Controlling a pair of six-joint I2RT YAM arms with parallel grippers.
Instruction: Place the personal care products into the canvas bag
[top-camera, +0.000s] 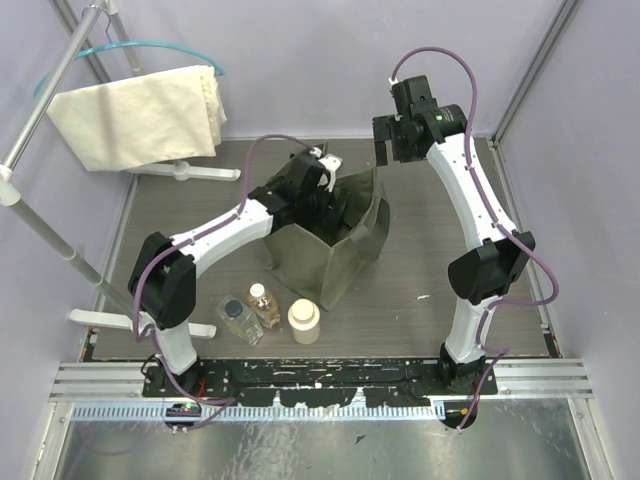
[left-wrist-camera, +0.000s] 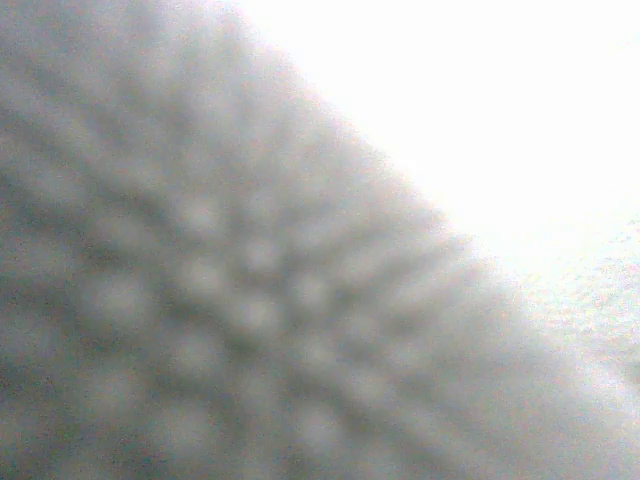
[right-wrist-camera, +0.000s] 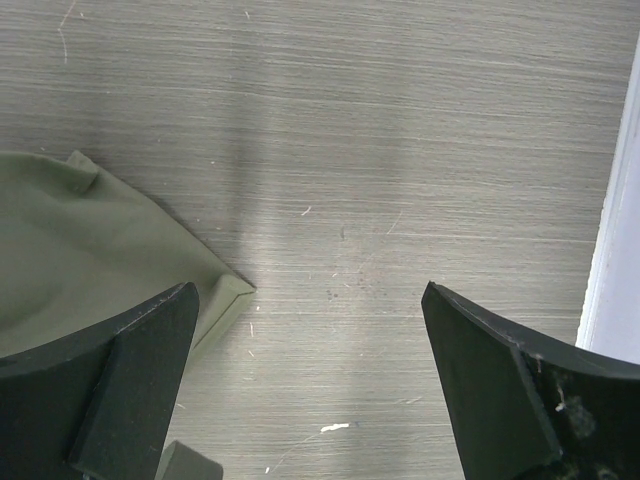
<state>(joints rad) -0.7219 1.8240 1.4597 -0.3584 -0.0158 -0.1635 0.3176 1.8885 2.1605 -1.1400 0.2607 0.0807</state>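
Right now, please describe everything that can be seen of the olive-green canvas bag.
The canvas bag is olive-green, box-shaped, of soft matte fabric with creased, sagging walls. It stands on the grey wood-grain table near the middle, mouth open upward, a corner toward the arm bases. The left arm reaches down into its mouth; what lies inside is hidden. The open right gripper hangs over the table beside one bag corner, not touching it.

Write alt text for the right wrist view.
The right end effector is open and empty above the grey wood-grain table. A corner of the olive canvas bag lies at the picture's left, by one finger; a white rail runs down the opposite edge.
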